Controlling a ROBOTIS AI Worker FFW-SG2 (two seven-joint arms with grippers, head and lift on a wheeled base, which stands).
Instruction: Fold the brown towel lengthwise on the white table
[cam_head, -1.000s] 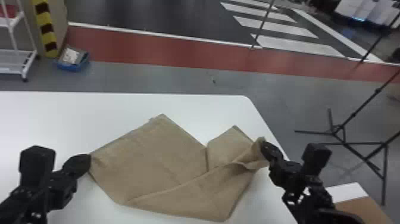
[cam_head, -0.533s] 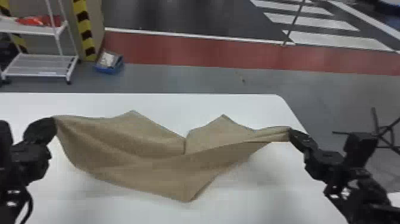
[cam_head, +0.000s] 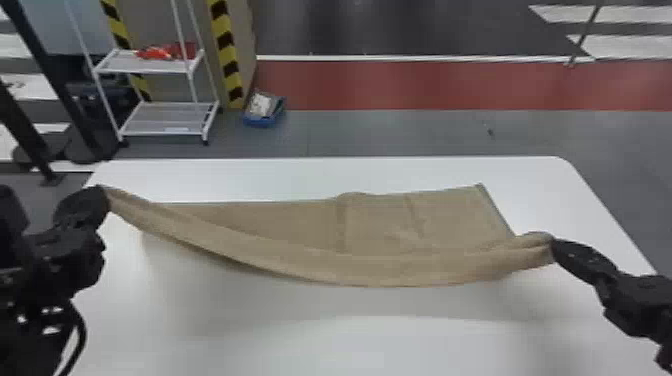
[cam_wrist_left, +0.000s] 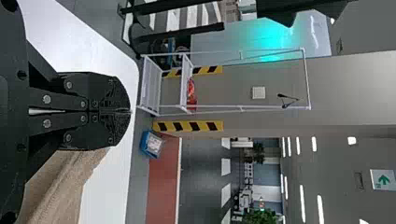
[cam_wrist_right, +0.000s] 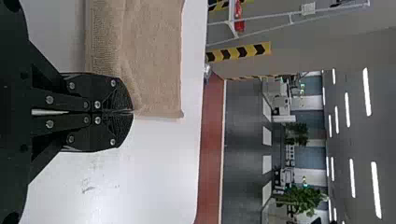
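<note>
Looks roughly midway through the lengthwise fold; has the brown towel (cam_head: 375, 220) across the middle of the white table (cam_head: 350, 345), its far layer lying towards 12 o'clock, its near long edge raised and sagging between 10 and 3; held at one end by the left gripper (cam_head: 105, 194) at 10, fingers pinched narrow on the fabric, and at the other by the right gripper (cam_head: 552, 246) at 3, likewise clamped; still needs, by judgement, carrying towards 12, aligning edge to edge, laying down, releasing and smoothing; beneath, smooth and pale, with rounded far corners at 11 and 1; beyond, at 11, a white trolley (cam_head: 167, 132) and a blue bin (cam_head: 263, 120); from 12 to 2, a red floor strip (cam_head: 425, 85).
</note>
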